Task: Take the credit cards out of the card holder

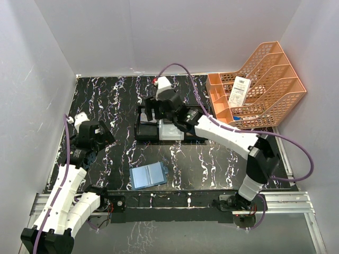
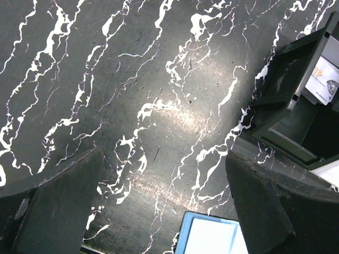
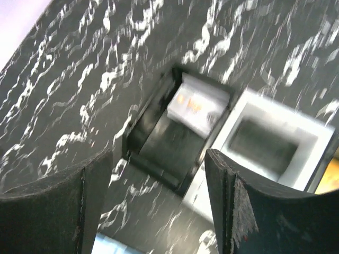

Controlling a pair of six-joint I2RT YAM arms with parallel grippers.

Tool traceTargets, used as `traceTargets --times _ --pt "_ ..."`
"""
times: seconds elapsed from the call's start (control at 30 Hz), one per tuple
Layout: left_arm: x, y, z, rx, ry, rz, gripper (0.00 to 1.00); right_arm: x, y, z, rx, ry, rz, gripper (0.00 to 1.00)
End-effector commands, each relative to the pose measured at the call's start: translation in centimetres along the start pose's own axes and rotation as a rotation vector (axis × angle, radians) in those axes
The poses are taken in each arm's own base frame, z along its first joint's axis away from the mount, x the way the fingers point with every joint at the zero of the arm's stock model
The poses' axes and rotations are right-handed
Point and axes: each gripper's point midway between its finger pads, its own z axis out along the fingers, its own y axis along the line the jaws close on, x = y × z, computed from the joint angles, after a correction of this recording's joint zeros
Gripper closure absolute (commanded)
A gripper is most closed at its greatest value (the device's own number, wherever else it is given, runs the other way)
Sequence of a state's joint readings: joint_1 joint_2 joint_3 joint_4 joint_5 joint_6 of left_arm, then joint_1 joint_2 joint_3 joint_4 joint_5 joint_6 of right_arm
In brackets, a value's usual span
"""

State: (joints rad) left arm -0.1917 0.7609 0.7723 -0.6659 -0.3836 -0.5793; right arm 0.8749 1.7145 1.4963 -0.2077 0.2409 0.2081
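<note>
The card holder (image 1: 148, 175) lies opened flat, two blue panels with pale inner pockets, close to the near edge of the surface (image 1: 116, 100), about at its middle. One pale credit card (image 2: 323, 79) with orange print sits in a black compartment of the tray (image 1: 139, 127). The right end effector (image 3: 159, 153) hangs over this tray, jaws apart and holding nothing. The left end effector (image 2: 164, 153), wide and empty, hovers near the left edge. Holder and tray are well apart, and marbled surface shows between them.

Card holder (image 1: 149, 175) is blue, table (image 1: 106, 100) black veined white, tray (image 1: 144, 135) seemingly black-and-white
</note>
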Motion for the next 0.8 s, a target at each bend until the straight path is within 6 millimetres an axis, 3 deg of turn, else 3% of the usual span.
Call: traceTargets --times 0.0,0.17,0.3,0.5,0.77 --pt "-1.2 0.8 -0.5 -0.049 -0.038 -0.029 0.01 8.3 2.7 -3.3 0.009 0.243 0.35 0.32" --pt "-0.7 0.1 -0.3 -0.015 -0.016 -0.021 0.01 13.3 5.5 -6.8 0.13 0.234 0.368 0.27" --pt "-0.4 0.1 0.1 -0.019 0.007 -0.016 0.01 15.7 9.5 -8.2 -0.001 0.244 0.396 0.28" --pt "-0.6 0.9 0.4 -0.058 0.01 -0.029 0.01 19.7 13.5 -8.1 -0.009 0.354 0.312 0.27" --pt "-2.1 2.8 -0.8 -0.134 -0.084 -0.087 0.01 22.2 15.7 -6.0 0.039 0.415 0.197 0.25"
